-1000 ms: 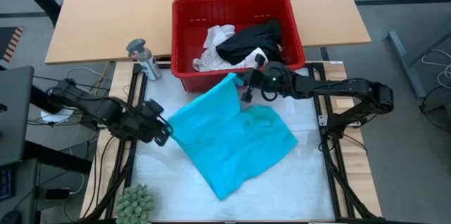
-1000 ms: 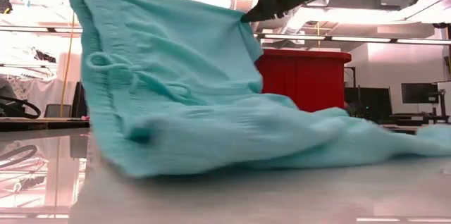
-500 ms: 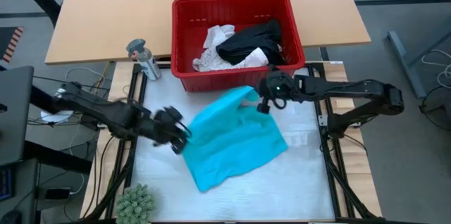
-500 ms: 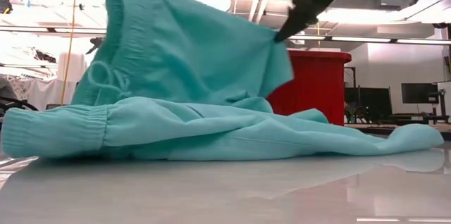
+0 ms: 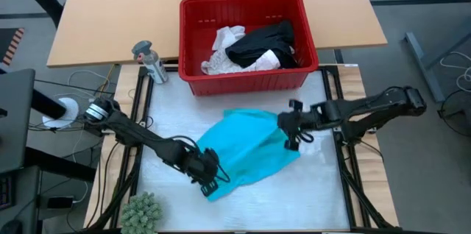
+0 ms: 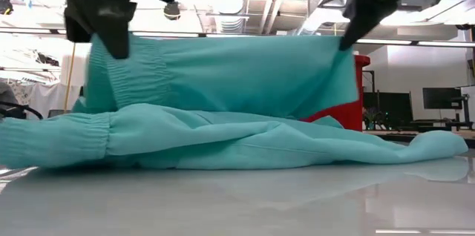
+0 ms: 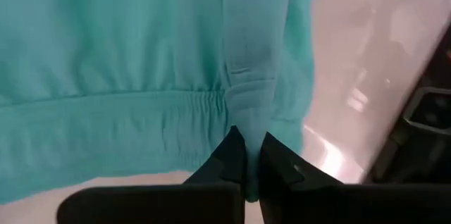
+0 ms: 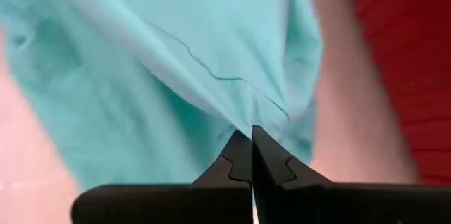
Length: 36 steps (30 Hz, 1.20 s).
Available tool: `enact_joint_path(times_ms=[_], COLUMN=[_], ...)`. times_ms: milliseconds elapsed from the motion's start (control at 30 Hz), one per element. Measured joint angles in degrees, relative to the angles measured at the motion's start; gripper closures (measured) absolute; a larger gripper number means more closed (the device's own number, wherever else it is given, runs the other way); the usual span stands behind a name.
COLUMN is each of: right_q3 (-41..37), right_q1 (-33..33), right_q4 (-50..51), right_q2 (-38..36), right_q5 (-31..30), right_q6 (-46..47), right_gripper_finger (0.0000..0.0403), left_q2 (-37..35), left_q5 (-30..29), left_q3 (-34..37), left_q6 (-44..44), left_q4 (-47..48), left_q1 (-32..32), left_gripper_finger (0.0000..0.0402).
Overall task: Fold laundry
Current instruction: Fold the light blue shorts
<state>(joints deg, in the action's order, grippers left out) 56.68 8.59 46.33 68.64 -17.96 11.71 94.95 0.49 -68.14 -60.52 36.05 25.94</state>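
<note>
A teal garment (image 5: 246, 149) lies doubled on the white table top, its lower part (image 6: 245, 147) flat on the surface. Its upper layer (image 6: 237, 73) hangs stretched between my two grippers. My left gripper (image 5: 210, 180) is shut on the ribbed waistband end near the table's near left. My right gripper (image 5: 289, 135) is shut on the other upper corner toward the right. A black garment (image 5: 261, 43) and white ones (image 5: 224, 46) lie in the red basket (image 5: 193, 13) at the far side. My left gripper pinches the ribbed waistband (image 7: 243, 115) at a bunched fold between its two fingers (image 7: 229, 157), slanting down from above. That end is lifted clear (image 6: 119, 65) and the cloth hangs below the fingers. My right gripper pinches a gathered corner of the teal cloth (image 8: 246, 115) between its fingertips (image 8: 239, 155), slanting down from above. The corner is lifted (image 6: 343, 50), and the layer runs fairly taut across to the other gripper.
The red basket stands just beyond the table top's far edge. A grey spray bottle (image 5: 149, 61) stands at the far left and a small green fuzzy plant (image 5: 141, 212) at the near left corner. Black frame rails (image 5: 346, 168) line both sides of the table top.
Both grippers have gone down and toward the table's near edge, the left one also toward the right, both staying shut on the teal cloth. The held upper edge has been carried over the lying part, so the garment now sits folded over and more compact.
</note>
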Motion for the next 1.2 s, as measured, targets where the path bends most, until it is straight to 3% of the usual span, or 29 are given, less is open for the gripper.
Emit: enact_joint_path(times_ms=[233,467,733,933,1200], right_q3=[-0.7,-0.6,-0.6,-0.7,-0.6], right_q1=[9.6,16.9,25.9,28.4,28.5], right_q4=[4.9,6.8,4.2,4.3,3.5], right_q2=[0.0,0.0,4.2,10.5,18.7], right_q5=[-1.2,-2.1,1.4,1.3,4.5], right_q6=[9.3,18.5,20.3,25.2,25.8], right_gripper_finger=[0.0386,0.0386,0.0386,0.0382,0.0384], left_q2=[-2.8,-6.8,-6.8,-4.4,2.8], left_q5=[0.5,-3.9,-3.7,-5.0,0.8], left_q3=[0.0,0.0,0.0,0.0,0.0], left_q6=[-4.8,-7.9,-8.6,-7.4,-9.2], left_q4=[-1.9,-4.6,-8.2,-14.3,-19.3], left_q1=[3.9,7.2,9.6,10.6,10.6], left_gripper_finger=[0.0401,0.0401,0.0401,0.0401,0.0401])
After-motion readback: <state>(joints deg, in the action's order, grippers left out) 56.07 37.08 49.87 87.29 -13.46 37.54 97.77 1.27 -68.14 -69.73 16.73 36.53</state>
